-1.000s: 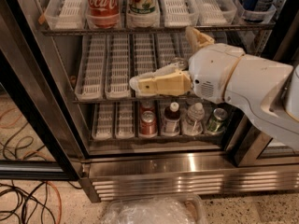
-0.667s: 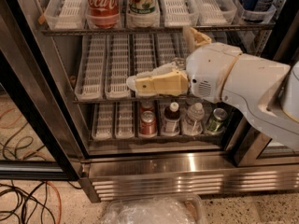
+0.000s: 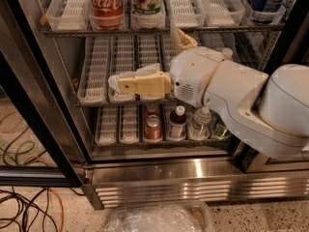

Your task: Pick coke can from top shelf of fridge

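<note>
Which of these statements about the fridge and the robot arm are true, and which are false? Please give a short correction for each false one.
1. The coke can stands on the top shelf, directly left of a white-and-green can. True.
2. The pincer points toward the left of the picture, at the height of the middle shelf. True.
3. The pincer is holding the coke can. False: the pincer is one shelf lower and apart from the can.
4. The lowest shelf of the fridge holds no drinks. False: a small red can and several bottles stand on it.
</note>
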`<state>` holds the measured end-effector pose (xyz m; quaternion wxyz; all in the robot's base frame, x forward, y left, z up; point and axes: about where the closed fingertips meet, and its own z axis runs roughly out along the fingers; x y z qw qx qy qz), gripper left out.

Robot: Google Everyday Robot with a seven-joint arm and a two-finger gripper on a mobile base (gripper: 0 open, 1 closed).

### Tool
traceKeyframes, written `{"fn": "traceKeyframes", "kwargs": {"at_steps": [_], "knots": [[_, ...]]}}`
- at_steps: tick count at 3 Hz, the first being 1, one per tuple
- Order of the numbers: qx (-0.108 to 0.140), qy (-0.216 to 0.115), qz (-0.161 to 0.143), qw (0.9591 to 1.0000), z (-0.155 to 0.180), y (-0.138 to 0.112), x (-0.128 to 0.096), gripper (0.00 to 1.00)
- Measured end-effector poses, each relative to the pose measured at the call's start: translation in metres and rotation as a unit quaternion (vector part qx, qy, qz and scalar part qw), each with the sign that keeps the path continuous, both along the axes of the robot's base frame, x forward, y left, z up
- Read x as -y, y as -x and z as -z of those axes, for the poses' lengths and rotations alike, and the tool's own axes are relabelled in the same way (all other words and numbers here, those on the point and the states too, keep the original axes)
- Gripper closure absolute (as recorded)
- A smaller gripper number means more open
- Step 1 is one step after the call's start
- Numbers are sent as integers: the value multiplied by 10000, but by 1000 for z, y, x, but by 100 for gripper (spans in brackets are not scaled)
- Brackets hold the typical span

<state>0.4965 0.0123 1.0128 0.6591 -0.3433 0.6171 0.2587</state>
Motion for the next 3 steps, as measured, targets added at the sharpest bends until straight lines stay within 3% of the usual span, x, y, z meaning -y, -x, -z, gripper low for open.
{"fn": "traceKeyframes", "kwargs": {"at_steps": [3], "knots": [[250,86,-145,9995,-19,-17,-26,0]]}}
